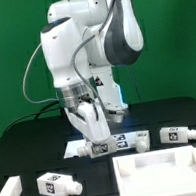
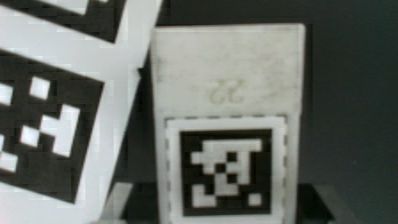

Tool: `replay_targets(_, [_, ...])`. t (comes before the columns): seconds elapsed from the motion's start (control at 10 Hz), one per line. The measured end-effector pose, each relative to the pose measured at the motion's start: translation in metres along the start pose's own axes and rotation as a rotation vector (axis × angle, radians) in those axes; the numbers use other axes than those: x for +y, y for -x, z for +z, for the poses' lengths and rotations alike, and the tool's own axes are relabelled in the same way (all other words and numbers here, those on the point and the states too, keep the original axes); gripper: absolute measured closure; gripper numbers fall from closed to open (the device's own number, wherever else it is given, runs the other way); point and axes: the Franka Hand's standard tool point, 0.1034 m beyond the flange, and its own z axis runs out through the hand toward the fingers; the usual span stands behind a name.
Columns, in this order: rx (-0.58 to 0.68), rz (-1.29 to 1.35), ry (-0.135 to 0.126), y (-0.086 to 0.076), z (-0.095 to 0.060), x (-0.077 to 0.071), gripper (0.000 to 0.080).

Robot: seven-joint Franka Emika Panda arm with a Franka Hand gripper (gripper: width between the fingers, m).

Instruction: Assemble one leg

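Gripper (image 1: 90, 141) down at a leg (image 2: 222, 110) — jaws closed on it; no leg fitted into the tabletop (image 1: 123, 173) yet.

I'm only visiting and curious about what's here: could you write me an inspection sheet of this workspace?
Surface: black table.
Job's things: tagged white legs lying down: front leg, middle leg, outer leg at the exterior view's right; rimmed white tabletop in front.
Clutter: unidentified white piece at the exterior view's left edge.
Grippers: pincer low, closed on the middle leg.
Cables: grey cable looping beside the arm.
Surroundings: green backdrop.
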Motion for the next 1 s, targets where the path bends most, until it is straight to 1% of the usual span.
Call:
replay_targets(0.2, [-0.002,0.155,0.001,0.001,0.000,0.000,0.0512])
replay_targets(0.3, [0.000,0.397,0.006,0.005,0.000,-0.001,0.0512])
replay_targets(0.4, [0.013,0.584,0.003,0.011,0.002,-0.001,0.0512])
replay_targets(0.5, [0.011,0.687,-0.015,0.014,0.001,-0.004,0.0512])
replay_targets(0.6, [0.045,0.786,-0.075,0.015,-0.007,-0.017,0.0512])
replay_targets(0.7, [0.040,0.810,-0.073,0.020,-0.004,-0.016,0.0512])
replay_targets(0.8, [0.030,0.870,-0.070,0.021,-0.003,-0.015,0.0512])
replay_targets(0.9, [0.025,0.938,-0.073,0.022,-0.002,-0.015,0.0512])
replay_targets(1.0, [0.013,1.024,-0.063,0.022,-0.001,-0.012,0.0512])
